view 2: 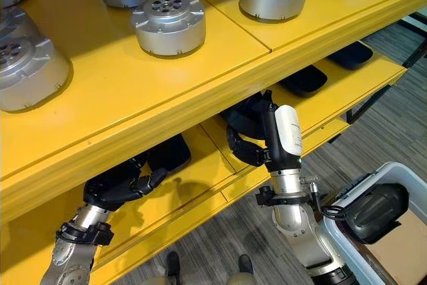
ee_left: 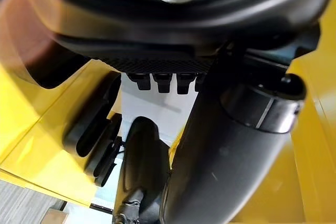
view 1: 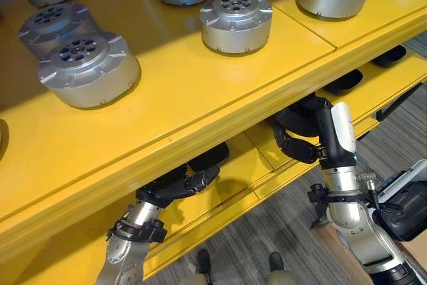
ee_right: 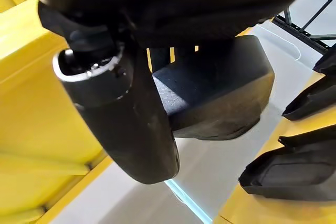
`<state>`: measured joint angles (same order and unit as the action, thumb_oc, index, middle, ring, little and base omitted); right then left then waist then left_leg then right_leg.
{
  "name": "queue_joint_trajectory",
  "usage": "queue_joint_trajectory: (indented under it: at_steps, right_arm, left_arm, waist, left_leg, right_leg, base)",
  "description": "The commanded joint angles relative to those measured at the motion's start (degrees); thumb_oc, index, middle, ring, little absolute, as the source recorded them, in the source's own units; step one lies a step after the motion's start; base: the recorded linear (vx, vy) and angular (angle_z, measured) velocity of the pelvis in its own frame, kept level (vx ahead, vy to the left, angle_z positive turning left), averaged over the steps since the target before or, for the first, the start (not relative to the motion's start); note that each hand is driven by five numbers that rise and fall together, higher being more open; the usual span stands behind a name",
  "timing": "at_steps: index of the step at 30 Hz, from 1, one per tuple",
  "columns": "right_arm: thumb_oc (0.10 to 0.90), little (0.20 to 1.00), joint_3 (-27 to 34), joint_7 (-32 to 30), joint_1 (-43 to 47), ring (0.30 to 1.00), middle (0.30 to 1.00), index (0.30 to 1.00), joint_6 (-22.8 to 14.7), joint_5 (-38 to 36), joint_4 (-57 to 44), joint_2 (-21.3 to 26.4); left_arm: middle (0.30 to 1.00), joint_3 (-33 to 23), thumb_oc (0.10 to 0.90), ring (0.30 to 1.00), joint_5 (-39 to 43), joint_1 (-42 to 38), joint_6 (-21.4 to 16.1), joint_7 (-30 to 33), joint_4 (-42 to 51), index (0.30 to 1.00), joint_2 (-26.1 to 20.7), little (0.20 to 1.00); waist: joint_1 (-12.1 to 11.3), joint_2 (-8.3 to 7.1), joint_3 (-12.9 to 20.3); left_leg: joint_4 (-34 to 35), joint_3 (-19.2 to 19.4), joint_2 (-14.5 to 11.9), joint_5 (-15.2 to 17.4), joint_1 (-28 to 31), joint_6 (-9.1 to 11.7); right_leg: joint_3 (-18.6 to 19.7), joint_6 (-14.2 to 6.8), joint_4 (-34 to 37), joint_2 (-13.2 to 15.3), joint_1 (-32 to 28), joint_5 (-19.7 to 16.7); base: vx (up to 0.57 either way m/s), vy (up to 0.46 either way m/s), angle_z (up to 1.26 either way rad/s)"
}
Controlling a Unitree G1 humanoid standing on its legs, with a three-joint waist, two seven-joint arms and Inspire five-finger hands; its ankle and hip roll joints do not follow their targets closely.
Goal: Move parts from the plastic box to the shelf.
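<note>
Nearest you, the silver finned metal discs [view 1: 87, 69] sit on the yellow shelf's [view 1: 200, 91] top level. Below, your right hand [view 2: 250, 146] curls around a black moulded plastic part [ee_right: 220, 95] — likely steadying it for placement on the lower level. Your left hand [view 1: 183, 183] reaches in too; its fingers are spread open. The grey plastic box [view 2: 393, 178] stands well apart.

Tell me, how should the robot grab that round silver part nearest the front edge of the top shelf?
Probably from above, fingers on opposite sides of the silver part's round wall. It sits flat on the top shelf with free space all round.
</note>
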<state>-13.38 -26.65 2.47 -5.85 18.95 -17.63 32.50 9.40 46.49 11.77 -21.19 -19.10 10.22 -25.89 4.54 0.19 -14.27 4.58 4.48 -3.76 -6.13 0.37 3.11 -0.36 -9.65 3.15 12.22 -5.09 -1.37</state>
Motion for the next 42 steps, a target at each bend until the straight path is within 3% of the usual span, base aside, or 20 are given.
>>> queue_joint_trajectory:
  at_steps: [1, 3, 5, 6, 7, 9, 10, 12, 14, 19, 23, 26, 28, 32, 34, 36, 37, 38, 42]
  right_arm:
    - [0.4, 0.3, 1.3, -4.5, 8.8, 0.3, 0.3, 0.3, -3.9, -0.8, -4.7, 1.5]
    - [0.4, 0.3, 1.3, -4.8, 8.8, 0.3, 0.3, 0.3, -3.9, -1.1, -4.3, 1.2]
    - [0.4, 0.3, 1.8, -5.2, 7.8, 0.3, 0.3, 0.3, -4.5, -0.7, -3.7, 0.1]
    - [0.4, 0.3, 2.2, -5.7, 6.9, 0.3, 0.3, 0.3, -4.4, -0.1, -4.1, -0.4]
    - [0.4, 0.3, 3.0, -5.5, 5.5, 0.3, 0.3, 0.3, -4.7, -0.1, -4.7, -0.8]
    - [0.4, 0.3, 3.3, -4.9, 4.9, 0.3, 0.3, 0.3, -6.0, -0.6, -5.1, -0.9]
    - [0.4, 0.3, 3.3, -4.6, 4.7, 0.3, 0.3, 0.3, -7.0, -0.6, -5.5, -0.6]
    - [0.4, 0.3, 2.5, -5.3, 4.6, 0.3, 0.3, 0.3, -8.6, 0.0, -5.7, 0.3]
    - [0.4, 0.3, 1.3, -6.4, 5.5, 0.3, 0.3, 0.3, -7.6, 0.8, -5.4, 1.0]
    - [0.4, 0.3, 0.3, -7.6, 7.1, 0.3, 0.3, 0.3, -7.2, 0.3, -2.7, 1.7]
    - [0.4, 0.3, 0.5, -8.0, 6.5, 0.3, 0.3, 0.3, -7.9, 0.0, -1.6, 1.8]
    - [0.4, 0.3, 0.8, -8.0, 5.5, 0.3, 0.3, 0.3, -8.2, 0.3, -1.4, 0.4]
    - [0.4, 0.3, 1.0, -8.4, 5.2, 0.3, 0.3, 0.3, -7.6, 0.3, -1.7, -0.2]
    - [0.4, 0.3, 0.6, -9.3, 5.9, 0.3, 0.3, 0.3, -6.7, -0.5, -2.1, -0.1]
    - [0.4, 0.3, 0.8, -9.3, 5.8, 0.3, 0.3, 0.3, -6.5, 0.1, -2.3, -0.2]
    - [0.4, 0.3, 2.1, -9.9, 4.3, 0.3, 0.3, 0.3, -4.7, 1.4, -3.9, 0.0]
    - [0.4, 0.3, 2.6, -9.8, 3.8, 0.3, 0.3, 0.3, -4.6, 1.7, -4.0, 0.1]
    - [0.4, 0.3, 2.8, -9.8, 3.6, 0.3, 0.3, 0.3, -5.1, 1.7, -3.5, 0.2]
    - [0.4, 0.3, 1.5, -8.9, 6.5, 0.3, 0.3, 0.3, -6.4, 1.4, -0.7, 0.4]
  left_arm:
    - [1.0, -0.8, 0.9, 1.0, -0.2, -4.9, -3.3, -4.1, 5.6, 1.0, -0.2, 1.0]
    - [1.0, -0.3, 0.9, 1.0, -0.6, -5.0, -3.4, -4.0, 5.4, 1.0, -0.3, 1.0]
    - [1.0, 0.5, 0.9, 1.0, 0.2, -5.3, -3.5, -3.3, 4.4, 1.0, -0.5, 1.0]
    - [1.0, 0.7, 0.9, 1.0, 0.3, -5.5, -3.4, -3.8, 4.2, 1.0, -0.9, 1.0]
    - [1.0, 0.8, 0.9, 1.0, 0.1, -5.5, -3.4, -4.1, 4.1, 1.0, -1.0, 1.0]
    - [1.0, 0.2, 0.9, 1.0, 0.0, -5.7, -3.1, -2.8, 4.9, 1.0, -1.0, 1.0]
    - [1.0, -0.6, 0.9, 1.0, 0.1, -6.0, -2.6, -1.3, 5.9, 1.0, -1.2, 1.0]
    - [1.0, -1.8, 0.9, 1.0, 1.3, -7.4, -1.3, 0.2, 5.0, 1.0, 0.2, 1.0]
    - [1.0, -1.4, 0.9, 1.0, 2.3, -8.1, -1.0, -0.4, 4.2, 1.0, 1.4, 1.0]
    - [1.0, 0.1, 0.9, 1.0, 1.5, -8.2, -1.1, -2.2, 3.1, 1.0, 2.7, 1.0]
    - [1.0, 0.2, 0.9, 1.0, 1.4, -9.0, -0.9, -2.9, 1.7, 1.0, 2.9, 1.0]
    - [1.0, -0.4, 0.9, 1.0, 0.8, -8.6, 0.7, -1.8, 1.4, 1.0, 3.2, 1.0]
    - [1.0, -1.5, 0.9, 1.0, -0.8, -7.3, 1.8, 0.7, 0.9, 1.0, 3.5, 1.0]
    - [1.0, -3.3, 0.9, 1.0, -1.6, -5.5, 0.3, 1.1, 0.5, 1.0, 3.4, 1.0]
    - [1.0, -3.5, 0.9, 1.0, 0.7, -4.7, 0.7, -1.2, 0.7, 1.0, 3.8, 1.0]
    - [1.0, -2.9, 0.9, 1.0, 2.2, -5.3, 2.0, -5.9, 0.2, 1.0, 4.7, 1.0]
    - [1.0, -2.6, 0.9, 1.0, 2.0, -5.6, 1.8, -6.8, 0.1, 1.0, 4.7, 1.0]
    - [1.0, -2.5, 0.9, 1.0, 2.4, -5.8, 1.6, -7.2, 0.0, 1.0, 4.5, 1.0]
    - [1.0, -2.4, 0.9, 1.0, 2.8, -6.0, -0.3, -5.2, -0.1, 1.0, 4.3, 1.0]
  waist:
    - [-0.7, 0.48, 3.4]
    - [-0.7, 0.46, 3.3]
    - [0.1, 0.94, 2.9]
    - [1.0, 1.44, 2.8]
    - [1.6, 2.03, 2.7]
    - [1.6, 2.83, 2.6]
    - [1.2, 2.42, 2.3]
    - [-0.2, 0.85, 1.6]
    - [-0.7, 0.75, 1.1]
    - [-0.1, 1.02, 2.1]
    - [0.9, 1.43, 3.2]
    - [1.4, 2.05, 4.1]
    - [1.0, 2.78, 3.6]
    - [-0.4, 3.69, 1.4]
    - [-0.7, 3.81, 0.6]
    - [1.5, 4.52, 0.3]
    - [2.3, 4.65, 0.4]
    - [2.6, 4.59, 0.5]
    - [2.2, 2.7, 0.6]
  left_leg:
    - [-4.7, 4.8, -1.3, 10.5, 4.4, -2.0]
    - [-4.9, 4.7, -0.8, 10.8, 4.2, -2.3]
    - [-5.1, 3.9, -0.2, 10.9, 4.0, -3.2]
    - [-5.3, 2.8, -0.5, 10.7, 3.6, -3.8]
    - [-5.2, 1.9, -1.0, 10.3, 3.0, -4.5]
    - [-4.8, 1.2, -1.8, 9.4, 2.2, -4.8]
    - [-5.5, 1.0, -1.1, 9.2, 0.8, -4.5]
    - [-10.7, -0.7, 0.4, 9.0, -5.3, -4.1]
    - [-12.7, -1.7, 0.2, 8.4, -8.0, -2.9]
    - [-9.1, -3.0, -2.7, 5.0, -7.0, -0.6]
    - [-6.8, -2.3, -3.7, 4.6, -4.6, -0.2]
    - [-6.4, -1.3, -3.2, 5.9, -2.7, -0.7]
    - [-6.9, -0.9, -2.2, 6.9, -2.7, -1.7]
    - [-7.5, -2.5, -1.7, 6.1, -5.0, -1.4]
    - [-7.6, -2.5, -2.5, 4.4, -7.3, -0.4]
    - [-7.0, 4.4, -5.6, 1.8, -8.7, 0.0]
    - [-7.4, 5.8, -6.7, 1.4, -8.8, 0.2]
    - [-8.1, 6.1, -7.7, 1.5, -8.8, 0.3]
    - [-13.0, 0.9, -10.9, 3.5, -6.1, 0.3]
  right_leg:
    - [-5.1, -1.8, -2.2, 2.3, 2.6, -0.8]
    - [-4.7, -2.0, -2.1, 2.7, 2.9, -1.6]
    - [-1.2, -1.5, -6.8, 2.2, 4.9, -1.3]
    - [2.1, -1.0, -12.9, -0.5, 6.0, 1.9]
    - [3.5, -0.3, -24.3, -4.3, 8.0, 5.1]
    - [3.3, 0.7, -33.8, -7.3, 11.3, 6.6]
    - [3.0, 2.1, -34.0, -8.0, 12.6, 8.6]
    - [1.0, 5.2, -26.3, -9.1, 9.1, 11.5]
    - [0.9, 6.5, -24.0, -9.9, 7.7, 14.0]
    - [1.1, 6.6, -18.4, -9.6, 3.9, 13.2]
    - [0.8, 6.5, -16.7, -9.2, 2.9, 12.5]
    - [0.4, 6.4, -17.8, -9.1, 3.2, 13.2]
    - [-0.3, 7.5, -22.0, -10.2, 4.6, 15.6]
    - [-1.5, 9.6, -28.2, -11.6, 8.5, 18.9]
    - [-2.2, 10.1, -28.4, -11.4, 8.6, 19.2]
    - [-5.1, 10.5, -29.0, -10.6, 8.4, 20.1]
    - [-5.9, 10.7, -29.3, -10.2, 8.5, 20.3]
    - [-6.2, 10.8, -30.0, -9.9, 8.9, 20.4]
    - [-4.1, 10.8, -33.2, -7.6, 11.1, 20.0]
  base:
    - [0.03, 0.125, 0.06]
    - [-0.02, 0.038, 0.03]
    - [-0.09, 0.011, 0.02]
    - [-0.17, 0.021, 0.06]
    - [-0.23, -0.009, 0.21]
    - [-0.23, -0.042, 0.75]
    - [-0.2, -0.142, 0.72]
    - [-0.25, -0.259, 0.26]
    - [-0.18, -0.132, 0.19]
    - [-0.04, -0.022, 0.03]
    - [-0.01, 0.014, 0.0]
    - [-0.06, -0.025, -0.11]
    - [-0.14, -0.092, 0.06]
    - [-0.24, -0.108, 0.06]
    - [-0.26, -0.059, 0.1]
    - [-0.26, 0.031, 0.36]
    - [-0.22, 0.071, 1.26]
    - [-0.15, 0.086, 1.52]
    - [-0.09, 0.128, 0.46]
